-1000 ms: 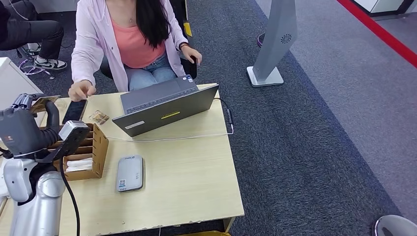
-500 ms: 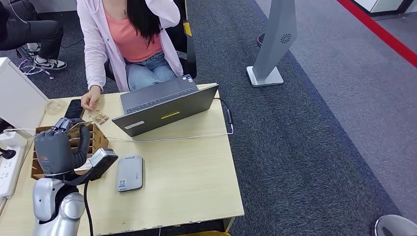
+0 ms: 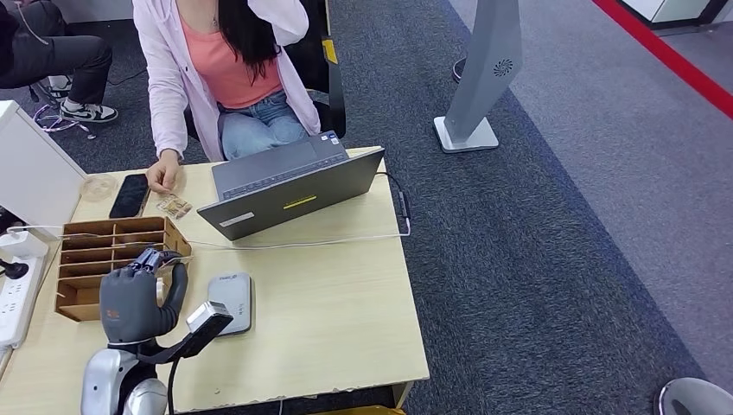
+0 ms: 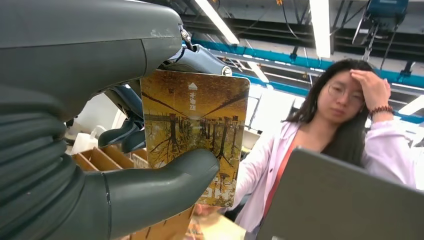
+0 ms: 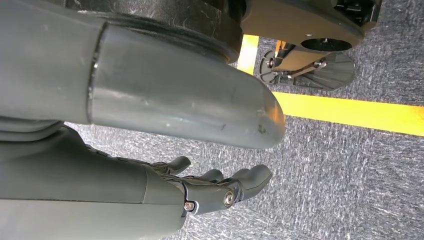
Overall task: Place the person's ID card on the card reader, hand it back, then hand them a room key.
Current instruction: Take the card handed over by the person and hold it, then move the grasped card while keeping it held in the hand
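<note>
Office floor staged as a reception desk, grey carpet (image 3: 553,216), wooden table (image 3: 346,320), open laptop (image 3: 285,186), seated person (image 3: 225,78)

The bench (image 3: 346,320) is pale, smooth wood laminate, and the slotted box (image 3: 95,251) on it looks like light brown plywood. The card (image 4: 200,125) is glossy printed plastic, the laptop (image 3: 285,186) matt grey, and the floor (image 3: 562,216) rough dark carpet.

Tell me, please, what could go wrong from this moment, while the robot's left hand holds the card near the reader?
1. The left hand pinches the golden-brown picture card by thumb and fingers along one side; it might slip.
2. The flat grey card reader lies close beside the hand; lowering could knock it.
3. The wooden compartment box is right beside the hand; the fingers may catch its wall.
</note>
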